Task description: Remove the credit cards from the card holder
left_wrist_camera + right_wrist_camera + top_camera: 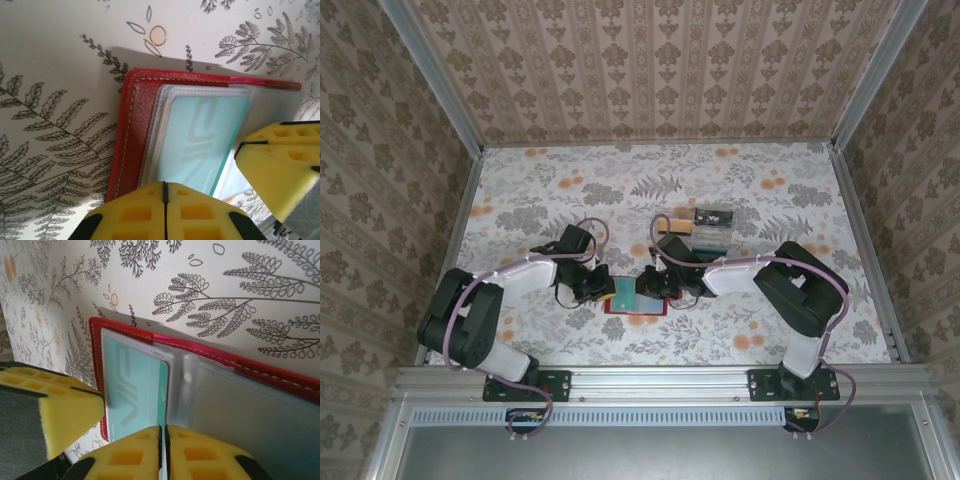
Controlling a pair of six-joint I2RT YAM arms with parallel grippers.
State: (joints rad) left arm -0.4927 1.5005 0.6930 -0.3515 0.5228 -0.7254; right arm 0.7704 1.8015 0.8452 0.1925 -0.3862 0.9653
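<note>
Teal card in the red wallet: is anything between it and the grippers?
Yes. A clear plastic sleeve covers the teal card, which lies tucked inside the open red wallet. The left gripper is shut at the wallet's left edge and the right gripper is nearly shut over the wallet's middle.
</note>
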